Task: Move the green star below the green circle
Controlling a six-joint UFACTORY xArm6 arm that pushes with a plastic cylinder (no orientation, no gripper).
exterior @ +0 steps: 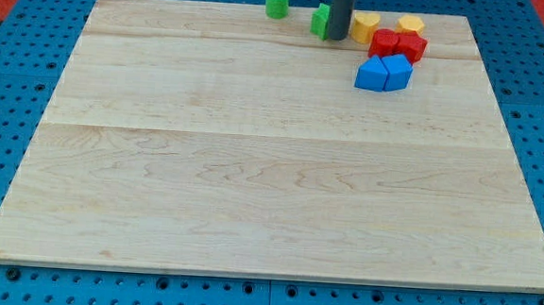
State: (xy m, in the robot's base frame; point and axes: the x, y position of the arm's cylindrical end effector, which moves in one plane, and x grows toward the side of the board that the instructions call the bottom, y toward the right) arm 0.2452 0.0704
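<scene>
The green circle (277, 1) is a short green cylinder at the view's top edge of the wooden board (252, 170). The green star (319, 20) lies just to its right and slightly lower, partly hidden behind my rod. My tip (336, 38) touches the board right against the star's right side, between the star and a yellow block.
To the right of the tip lie two yellow blocks (364, 26) (411, 25), two red blocks (385, 43) (413, 47) and two blue blocks (372, 73) (397, 71), bunched together. A blue pegboard (10, 108) surrounds the board.
</scene>
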